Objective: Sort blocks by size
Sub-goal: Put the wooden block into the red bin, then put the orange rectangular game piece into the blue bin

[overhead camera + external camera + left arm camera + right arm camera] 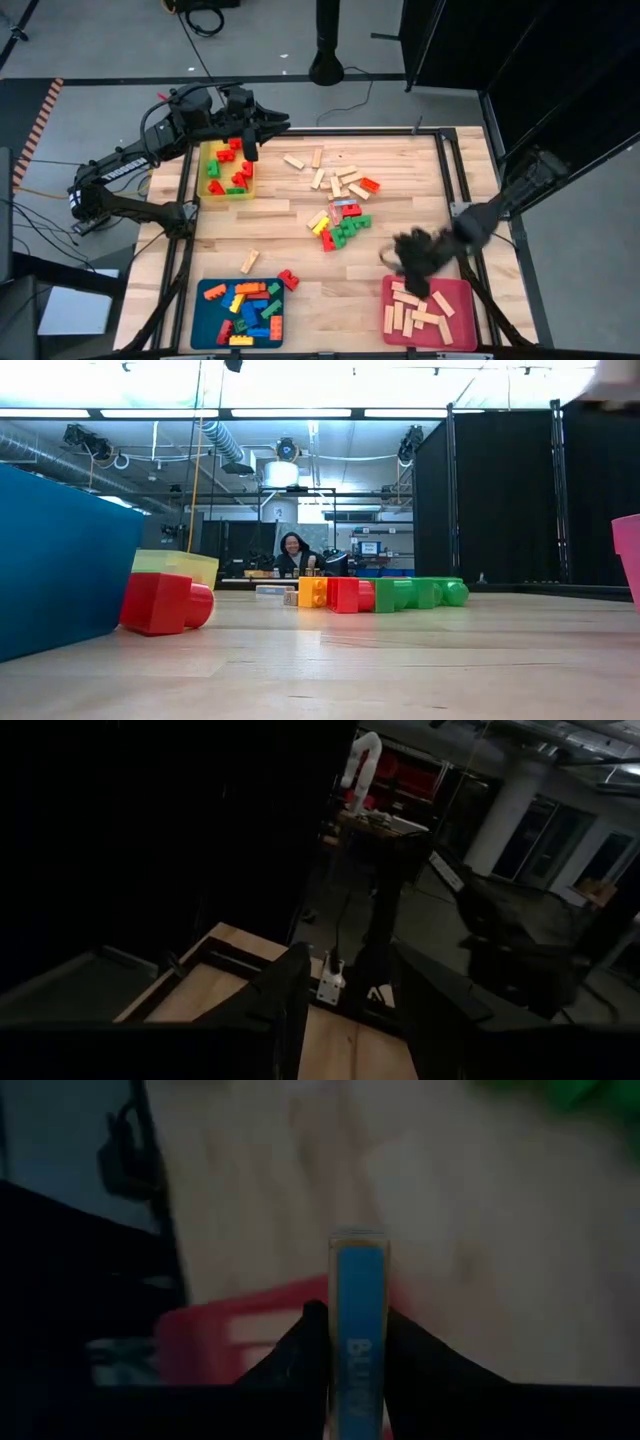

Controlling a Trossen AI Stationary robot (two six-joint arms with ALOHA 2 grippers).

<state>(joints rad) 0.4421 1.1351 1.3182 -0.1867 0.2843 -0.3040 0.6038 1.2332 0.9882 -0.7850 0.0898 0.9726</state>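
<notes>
The right gripper [356, 1342] – clamped on a thin blue-faced bar [357, 1315] just above the pink flat tray [462, 290] of pale wooden bars [415, 310] at the near right – looks mid-delivery, needing a lowering and release, while the left gripper [249, 150] waits, open, over the far-left yellow tray [203, 150].

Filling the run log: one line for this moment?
left gripper: over yellow tray | right gripper: holding bar above pink tray

Bare wood between the blue tray [210, 322] and pink tray [462, 300]; central block cluster [340, 225] beyond.
</notes>
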